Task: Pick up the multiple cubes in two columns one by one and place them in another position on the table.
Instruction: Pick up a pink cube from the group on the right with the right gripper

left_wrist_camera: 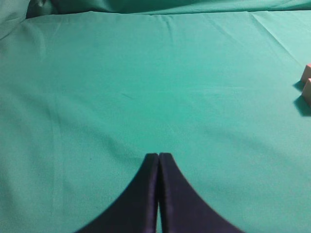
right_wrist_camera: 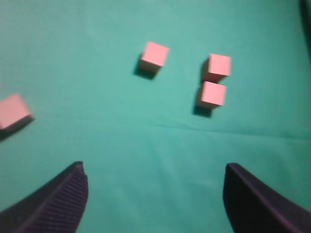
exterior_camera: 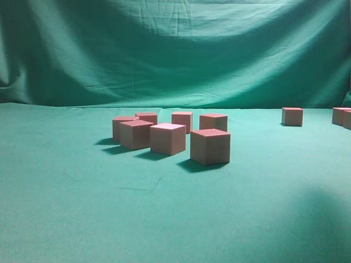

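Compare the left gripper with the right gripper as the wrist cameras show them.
The left gripper has its fingers pressed together, tips touching; the right gripper has its fingers spread wide with bare table between them. The left gripper looks over mostly bare cloth, with only cube edges at the right border; the right gripper looks at four cubes ahead of it. Both are black, hold nothing and sit above the green table.

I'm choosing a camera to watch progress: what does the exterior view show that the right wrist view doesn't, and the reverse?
Only the exterior view shows the cluster of seven small reddish-pink matte cubes and the wrinkled green cloth backdrop. Only the right wrist view shows the open black right claw, holding nothing. Both show the smooth green cloth table and scattered cubes apart from the cluster.
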